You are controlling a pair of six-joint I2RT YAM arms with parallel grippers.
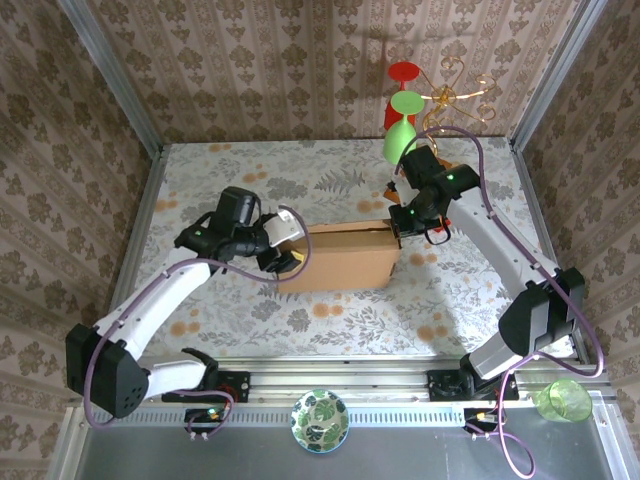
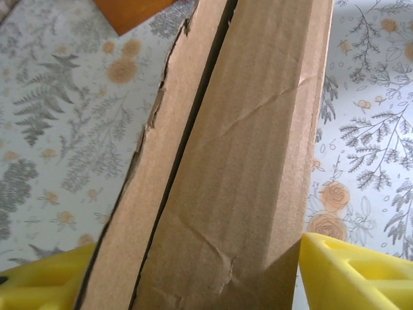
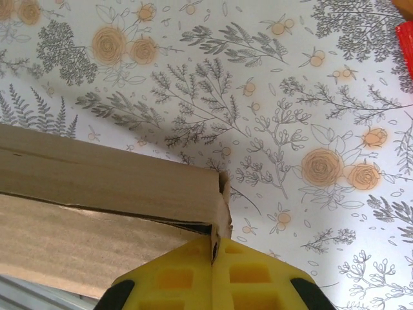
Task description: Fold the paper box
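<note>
Left pincer: at the box's left end. In its wrist view the yellow fingers are spread wide, one on each long side of the cardboard. Both look pressed against it, so it seems to clamp the box across its width.
Box: lies mid-worktop between the two arms, long axis running left to right. It already has a closed, block-like shape.
Seam: the left wrist view shows a dark gap running the length of the box, between a narrow strip with a ragged edge and a wider creased panel. The two are not flush.
Orange piece: flat on the worktop beyond the box's far end, apart from it.
Right pincer: at the box's far right corner. In its wrist view the fingers are closed almost together, pinching a thin cardboard wall at that corner.
Right-end gap: a dark slit shows beside the pinched wall, so that end is not fully seated either.
Step in hand: judged to be the closing stage, with both ends held while the last panel is brought home.
Next move: probably pressing or tucking the loose strip until the seam shuts. This calls for the left clamp to hold firm, and for gentle force, since the cardboard is already creased and torn.
</note>
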